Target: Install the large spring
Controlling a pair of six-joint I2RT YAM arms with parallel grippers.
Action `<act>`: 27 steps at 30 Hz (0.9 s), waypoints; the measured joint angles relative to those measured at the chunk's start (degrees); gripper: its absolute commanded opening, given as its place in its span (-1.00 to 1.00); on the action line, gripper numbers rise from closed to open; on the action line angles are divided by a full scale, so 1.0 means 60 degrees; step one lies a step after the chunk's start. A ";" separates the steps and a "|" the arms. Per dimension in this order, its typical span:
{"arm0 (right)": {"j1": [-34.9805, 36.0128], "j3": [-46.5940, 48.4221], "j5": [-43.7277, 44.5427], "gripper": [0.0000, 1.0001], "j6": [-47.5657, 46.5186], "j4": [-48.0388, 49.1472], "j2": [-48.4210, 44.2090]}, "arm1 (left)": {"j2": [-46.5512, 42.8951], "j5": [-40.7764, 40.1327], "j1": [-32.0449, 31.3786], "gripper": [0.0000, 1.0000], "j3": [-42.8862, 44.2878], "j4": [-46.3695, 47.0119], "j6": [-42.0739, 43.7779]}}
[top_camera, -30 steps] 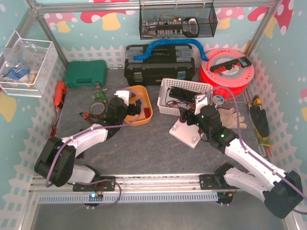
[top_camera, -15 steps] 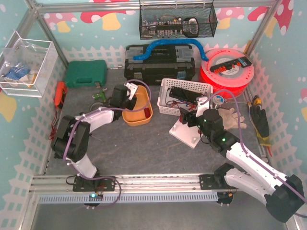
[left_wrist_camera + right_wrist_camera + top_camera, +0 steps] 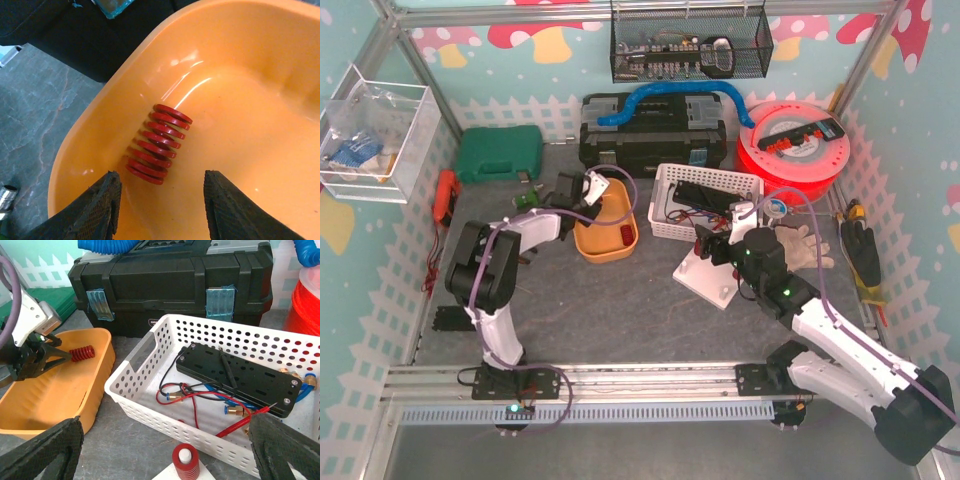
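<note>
A red coil spring (image 3: 159, 144), which I take for the large spring, lies on its side in the orange bowl (image 3: 260, 125). My left gripper (image 3: 160, 174) hangs just above it. The jaws are open, with one finger (image 3: 107, 205) on each side of the spring's near end, and they hold nothing. The right wrist view shows the same spring (image 3: 81, 353) by the left gripper's fingertips. My right gripper (image 3: 166, 422) stands wide open and empty over a white base plate (image 3: 708, 278). On that plate another red spring (image 3: 185, 461) sits on a white peg.
A white perforated basket (image 3: 150, 405) with a black block and wires stands right of the bowl (image 3: 590, 248). A black toolbox (image 3: 653, 132) stands behind both. A green case (image 3: 498, 152), a red reel (image 3: 790, 150) and gloves (image 3: 805, 243) line the edges.
The left arm has folded back and its gripper has come down toward the spring in the bowl. Its jaws have narrowed. The right arm has barely moved.
</note>
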 measured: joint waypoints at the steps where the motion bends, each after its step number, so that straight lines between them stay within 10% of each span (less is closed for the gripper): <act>1: 0.0000 0.0000 0.0007 0.80 0.0000 -0.0004 0.0000 | 0.0062 -0.0044 0.0004 -0.07 0.0044 0.0000 0.0091; 27: 0.0000 0.0000 0.0120 0.80 -0.0004 -0.0004 -0.0168 | 0.1570 -0.0517 0.0117 -0.16 0.1169 -0.0025 0.0940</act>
